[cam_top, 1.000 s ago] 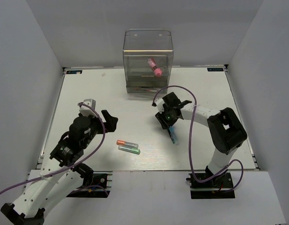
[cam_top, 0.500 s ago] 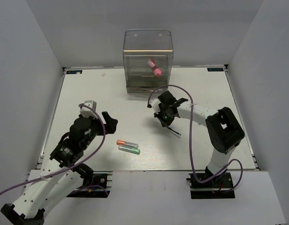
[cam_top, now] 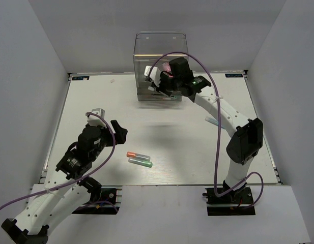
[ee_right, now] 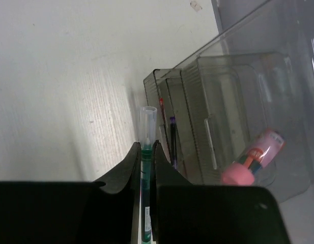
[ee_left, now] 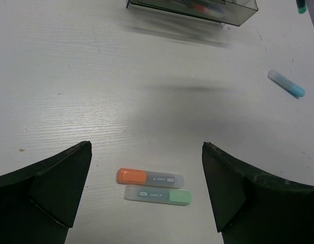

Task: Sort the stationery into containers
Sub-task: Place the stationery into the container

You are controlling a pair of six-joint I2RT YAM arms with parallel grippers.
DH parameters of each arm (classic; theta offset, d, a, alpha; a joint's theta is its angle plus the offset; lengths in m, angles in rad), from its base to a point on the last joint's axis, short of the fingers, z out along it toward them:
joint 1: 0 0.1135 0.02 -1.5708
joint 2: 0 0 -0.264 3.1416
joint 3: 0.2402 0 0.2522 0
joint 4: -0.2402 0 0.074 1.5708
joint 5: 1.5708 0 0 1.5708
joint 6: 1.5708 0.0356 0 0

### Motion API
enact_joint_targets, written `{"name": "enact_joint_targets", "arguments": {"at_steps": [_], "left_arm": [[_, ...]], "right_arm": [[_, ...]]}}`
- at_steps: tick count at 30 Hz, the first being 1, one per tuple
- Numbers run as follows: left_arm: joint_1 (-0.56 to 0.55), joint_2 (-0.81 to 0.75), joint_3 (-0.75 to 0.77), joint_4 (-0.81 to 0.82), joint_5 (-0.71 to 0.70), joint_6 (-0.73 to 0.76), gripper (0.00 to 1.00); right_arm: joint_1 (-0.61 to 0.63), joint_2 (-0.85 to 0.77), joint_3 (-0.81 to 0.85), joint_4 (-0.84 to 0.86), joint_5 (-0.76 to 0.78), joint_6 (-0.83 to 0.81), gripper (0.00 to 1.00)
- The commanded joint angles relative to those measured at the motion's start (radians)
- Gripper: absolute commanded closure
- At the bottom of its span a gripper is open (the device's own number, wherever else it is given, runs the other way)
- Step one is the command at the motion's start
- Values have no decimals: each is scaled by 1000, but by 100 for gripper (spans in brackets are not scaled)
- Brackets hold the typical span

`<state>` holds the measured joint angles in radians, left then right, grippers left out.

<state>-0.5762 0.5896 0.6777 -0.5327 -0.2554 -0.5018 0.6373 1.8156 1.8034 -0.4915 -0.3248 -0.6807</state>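
Swung away from the middle of the table (cam_top: 95, 101) where it was a second ago, the right arm now reaches to the far edge, and the right gripper (ee_right: 145, 147) sits up against the front of the clear organiser (cam_top: 161, 43). Its jaws are pinched tight on a thin green-barrelled pen (ee_right: 148, 118), whose clear cap sticks out past the fingertips and points at the edge of the stacked drawers. Whether the cap touches the plastic cannot be told. Inside the drawers a thin red pen (ee_right: 161, 108) and a thin dark pen (ee_right: 173, 136) lie side by side, though which drawer holds each is unclear. The pink stubby cylinder (ee_right: 253, 157) rests tilted in the tall top compartment. On the open table the light-blue marker (cam_top: 211, 121) lies alone, right of centre, near the right arm. The orange-tipped marker (ee_left: 149, 177) and the green-tipped marker (ee_left: 158, 195) lie parallel and just beside each other near the front. The left gripper (ee_left: 146, 147) hangs above that pair with its jaws spread wide, holding nothing and touching neither marker
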Motion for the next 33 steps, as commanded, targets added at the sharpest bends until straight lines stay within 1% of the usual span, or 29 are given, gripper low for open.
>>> {"name": "enact_joint_targets", "arguments": {"at_steps": [1, 5, 7, 8, 11, 20, 25, 29, 30, 32, 33], "left_arm": [[3, 6, -4, -13, -22, -11, 1], [3, 15, -13, -13, -31, -11, 1], [3, 26, -13, -13, -31, -20, 1], [3, 26, -13, -13, -31, -20, 1], [3, 48, -13, -13, -42, -20, 1], [3, 58, -13, -23, -51, -20, 1], [3, 67, -13, -23, -51, -20, 1], [3, 67, -13, -23, -51, -20, 1], [3, 67, -13, -23, -51, -20, 1], [3, 67, -13, -13, -51, -20, 1], [3, 67, -13, -4, -38, -30, 1]], "right_arm": [[5, 36, -15, 105, -74, -209, 100], [-1, 66, -49, 180, -82, -448, 100], [-2, 106, -36, 177, -77, -483, 100], [-7, 117, -26, 177, -76, -532, 100], [-17, 157, -16, 197, -80, -568, 100], [-60, 292, 36, 243, -115, -554, 100], [-82, 320, 43, 271, -114, -542, 100], [-96, 321, 34, 300, -111, -481, 100], [-97, 318, 33, 309, -109, -473, 91], [-99, 303, 11, 314, -109, -456, 77], [-99, 300, 2, 315, -106, -454, 68]]}}
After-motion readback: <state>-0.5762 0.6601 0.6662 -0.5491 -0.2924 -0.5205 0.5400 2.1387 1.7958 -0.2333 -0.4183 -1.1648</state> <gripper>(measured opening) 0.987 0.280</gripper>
